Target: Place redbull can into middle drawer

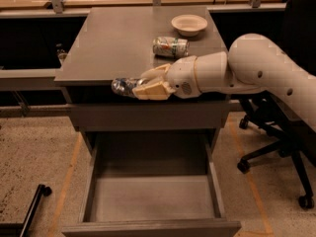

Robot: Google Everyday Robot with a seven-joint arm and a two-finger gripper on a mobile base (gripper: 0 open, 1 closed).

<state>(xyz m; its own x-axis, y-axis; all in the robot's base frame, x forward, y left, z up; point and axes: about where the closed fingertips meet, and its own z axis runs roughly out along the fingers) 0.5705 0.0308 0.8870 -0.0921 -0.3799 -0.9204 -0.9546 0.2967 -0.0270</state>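
The redbull can [121, 86], silver and slim, lies sideways in my gripper [139, 88]. The gripper is shut on it and holds it over the front edge of the grey cabinet top [113, 38], above the drawer opening. The middle drawer [153, 199] is pulled open below, a deep grey box with a bare floor. My white arm [256, 68] reaches in from the right.
A white-and-green can [170, 47] lies on its side on the cabinet top behind my gripper. A white bowl [189, 24] stands at the back right. The shut flat drawer front [148, 116] is above the open drawer. A black office chair [276, 142] stands on the right. A black bar [30, 207] is on the floor at the left.
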